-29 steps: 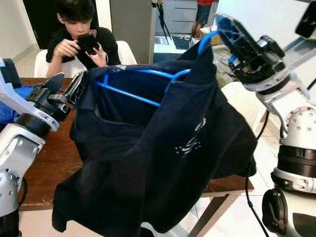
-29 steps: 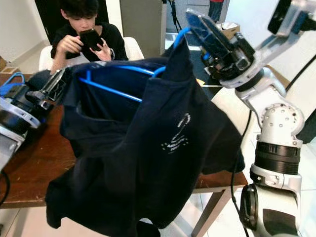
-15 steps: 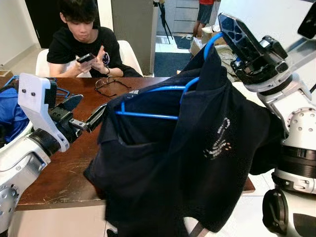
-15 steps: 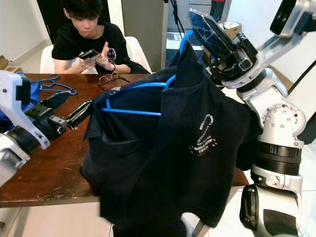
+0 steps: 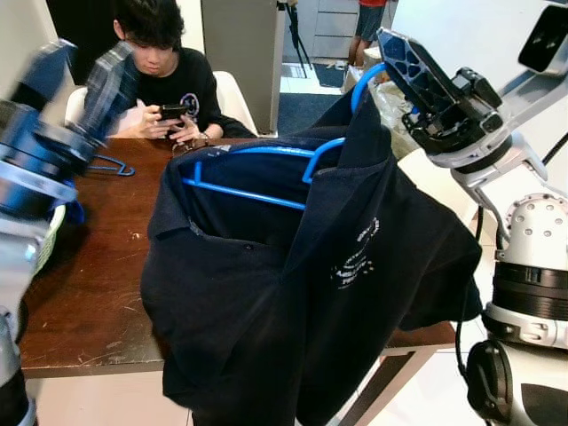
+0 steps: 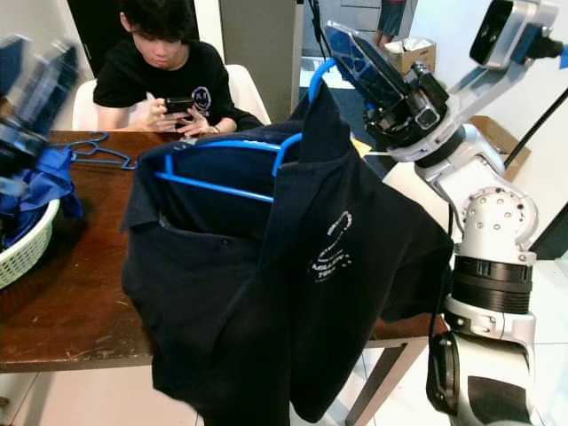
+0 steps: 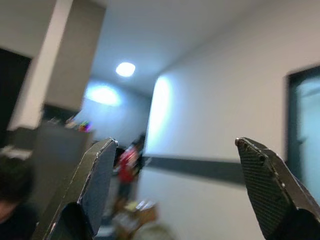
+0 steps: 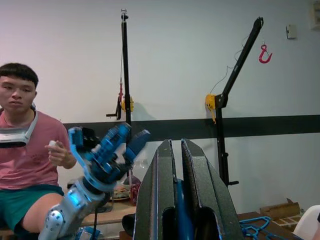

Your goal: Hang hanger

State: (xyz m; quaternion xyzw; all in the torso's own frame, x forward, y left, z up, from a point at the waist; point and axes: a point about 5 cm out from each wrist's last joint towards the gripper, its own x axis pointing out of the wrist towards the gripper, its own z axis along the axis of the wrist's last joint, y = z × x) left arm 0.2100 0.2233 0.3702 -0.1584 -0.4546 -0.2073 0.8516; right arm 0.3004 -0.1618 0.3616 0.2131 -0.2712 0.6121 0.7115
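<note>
Gripping the hook of a blue hanger (image 5: 253,191), the right gripper (image 5: 390,60) is raised high on the right, its two black fingers clamped tight on it. A dark shirt (image 5: 311,293) hangs from the hanger, draping down over the front edge of a brown wooden table (image 5: 84,293). The left gripper (image 7: 175,190), blurred, is lifted at the far left with its fingers spread wide and holding nothing. A person (image 5: 164,67) sits behind the table holding a phone. A green basket (image 6: 22,253) rests on the table's left side.
</note>
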